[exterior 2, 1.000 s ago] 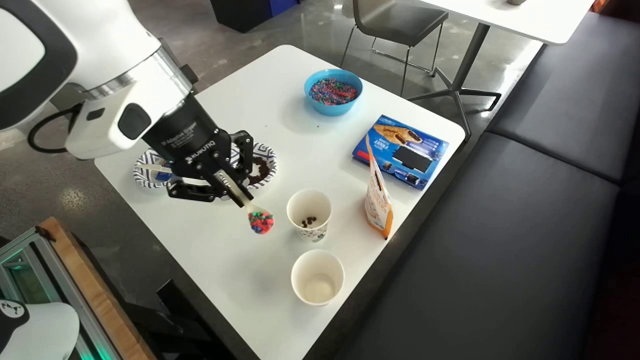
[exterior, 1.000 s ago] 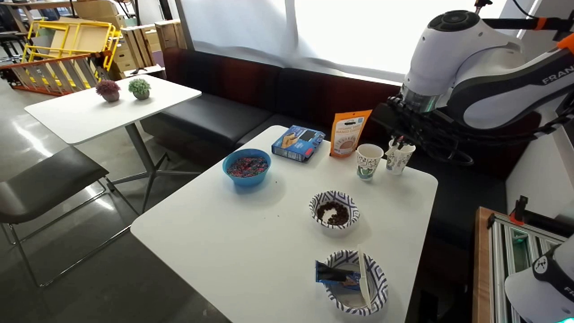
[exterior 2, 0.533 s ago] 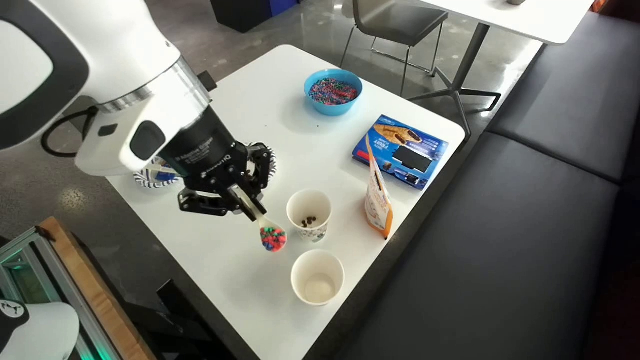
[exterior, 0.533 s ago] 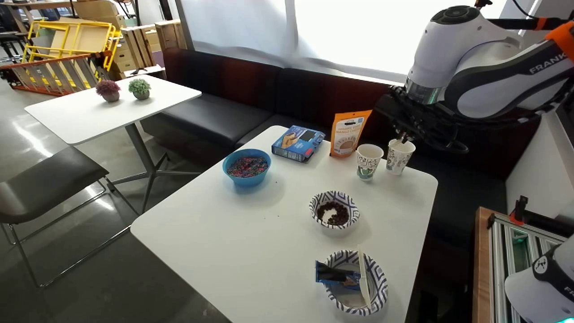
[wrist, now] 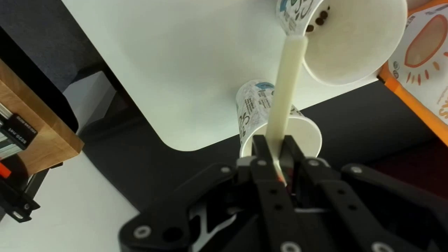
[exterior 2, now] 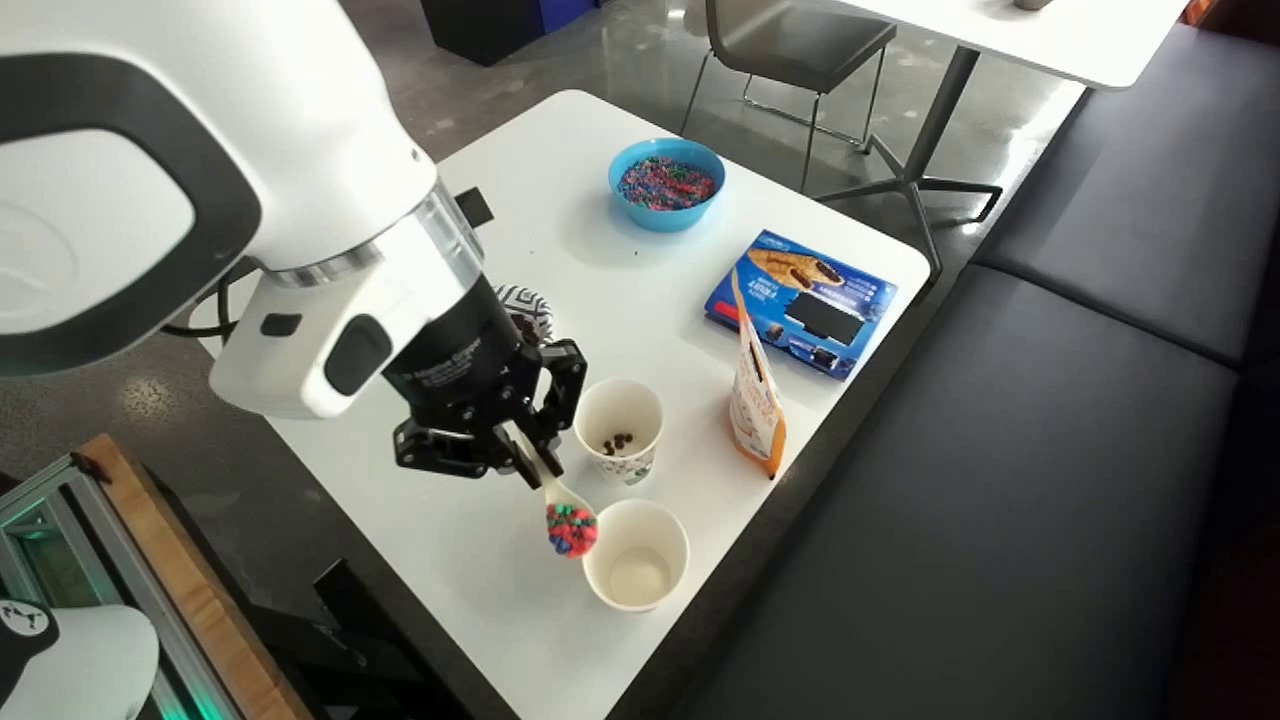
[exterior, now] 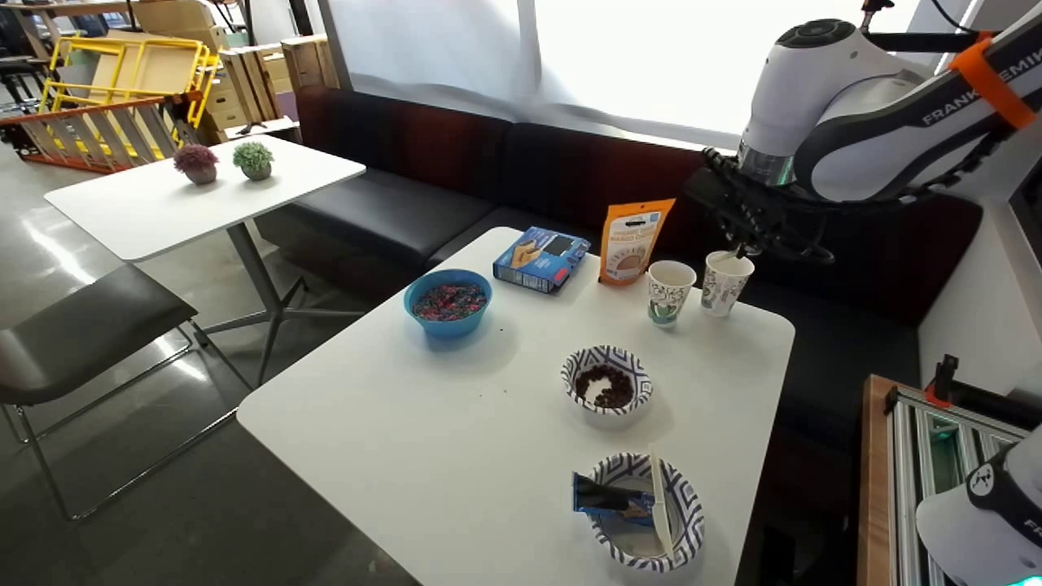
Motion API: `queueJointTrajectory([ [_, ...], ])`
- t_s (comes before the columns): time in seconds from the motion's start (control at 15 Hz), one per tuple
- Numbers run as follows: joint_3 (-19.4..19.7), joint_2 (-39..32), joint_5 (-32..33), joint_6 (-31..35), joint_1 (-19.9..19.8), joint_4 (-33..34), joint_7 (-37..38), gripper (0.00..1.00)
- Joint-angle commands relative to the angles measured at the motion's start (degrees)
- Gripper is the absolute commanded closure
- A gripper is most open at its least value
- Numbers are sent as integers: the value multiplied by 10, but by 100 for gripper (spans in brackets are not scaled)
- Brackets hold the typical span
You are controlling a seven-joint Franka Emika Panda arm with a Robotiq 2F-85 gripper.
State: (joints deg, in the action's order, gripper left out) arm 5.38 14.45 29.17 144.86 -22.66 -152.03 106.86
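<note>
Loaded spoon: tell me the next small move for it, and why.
Probably ease the spoon, kept level, toward the middle of the nearest cup before any tipping. The fingers grip it, and in an exterior view its heaped colored bits overlap only the edge of that cup's mouth; tipped there, some might miss.

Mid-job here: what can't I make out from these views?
Spoon, far end: wrist view, mostly behind the hand.
Bowl with wrapper: in an exterior view, behind the arm.
Bag: cut off by the wrist view's right edge.
Contact of spoon with nearest cup: unclear in both exterior views, where they overlap.
</note>
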Motion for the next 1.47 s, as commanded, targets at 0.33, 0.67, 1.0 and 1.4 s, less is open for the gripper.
queueJointTrajectory([
  [0.33,50,-69,-41,68,5,25,-15,96],
  [0.67,69,-94,-104,126,14,23,-66,96],
  [1.0,78,-111,-200,163,27,23,-139,96],
  [1.4,91,-93,-379,162,52,11,-297,96],
])
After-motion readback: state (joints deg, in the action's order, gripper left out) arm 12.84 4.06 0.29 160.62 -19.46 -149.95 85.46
